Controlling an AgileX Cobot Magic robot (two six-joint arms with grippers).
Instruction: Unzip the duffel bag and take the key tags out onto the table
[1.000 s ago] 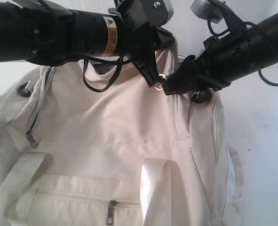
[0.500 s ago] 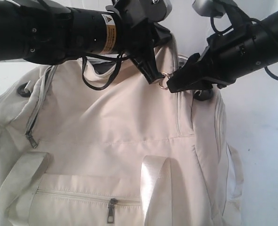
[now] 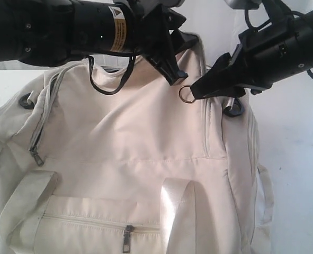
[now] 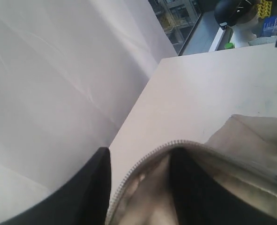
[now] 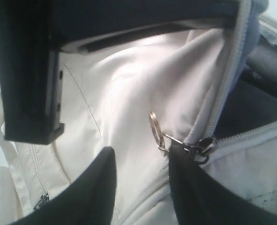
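Note:
The cream-white duffel bag [image 3: 130, 137] fills the exterior view. My left gripper [image 3: 172, 74] is closing on its raised top edge: in the left wrist view the grey zipper teeth [image 4: 143, 161] run between the left gripper's [image 4: 140, 161] fingers, one outside the bag and one against the dark lining. My right gripper [image 3: 197, 91] sits just right of it, jaws a little apart at the main zipper's slider. The main zipper's metal ring [image 3: 186, 94] hangs at its tip. In the right wrist view that ring [image 5: 155, 127] and the slider [image 5: 201, 149] lie against one finger of the right gripper [image 5: 140, 157]. The key tags are hidden.
White table [image 3: 296, 159] shows right of the bag and beyond it [image 4: 213, 89]. A webbing handle [image 3: 175, 211] and the zipped side pocket's pull [image 3: 127, 235] face the camera. Another zipper pull [image 3: 36, 157] and a black D-ring [image 3: 26, 100] are at the left end.
Both grippers have risen. The right one moved up and to the right with the ring at its tip, and the bag's top edge lifted with the left gripper.

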